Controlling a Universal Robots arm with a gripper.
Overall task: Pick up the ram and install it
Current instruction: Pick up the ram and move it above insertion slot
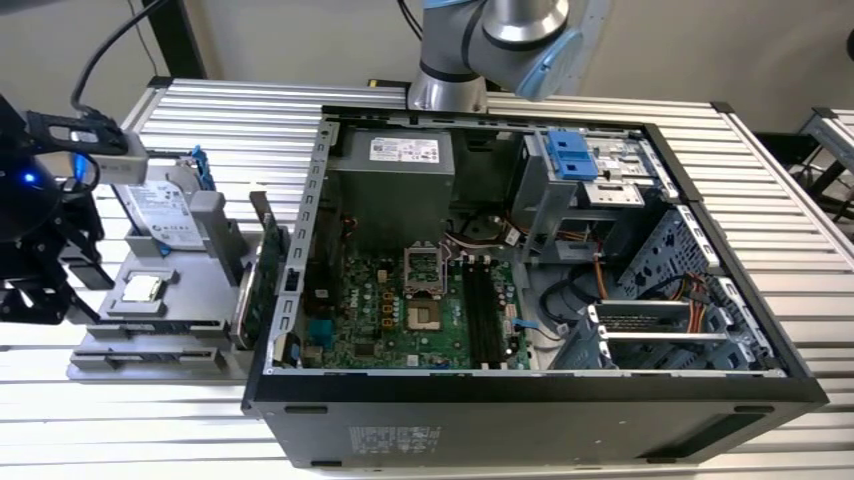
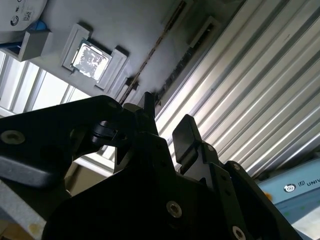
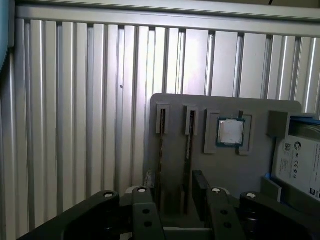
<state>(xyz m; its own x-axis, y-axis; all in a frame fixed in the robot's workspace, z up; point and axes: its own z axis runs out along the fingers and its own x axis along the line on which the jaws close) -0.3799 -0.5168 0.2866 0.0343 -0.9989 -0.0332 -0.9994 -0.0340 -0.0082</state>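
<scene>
Hovering over the grey holder (image 3: 240, 170), the gripper (image 3: 175, 200) has its fingers (image 3: 202, 192) spread apart with nothing between them. Directly below the fingertips the ram (image 3: 189, 150) stands on its long edge in a narrow slot of the holder, so just its thin upper edge faces the tool. A second stick (image 3: 161, 150) sits in a matching slot just beside it. Both seem to fall within the open gap, and I cannot tell for sure which one the fingers are lined up on. Farther along the holder from the fingertips lie a processor chip (image 3: 230, 132) in its pocket and a hard drive (image 3: 300, 165). In the exterior view the open computer case (image 1: 534, 400) with its empty black memory slots (image 1: 483, 315) stands well apart from the tool.

The stick should prove light and stiff but brittle, with little chips on its faces. The sound hold looks to be across the two flat faces near mid-length, close to the exposed edge, squeezed gently and squarely so it neither twists nor slips.
</scene>
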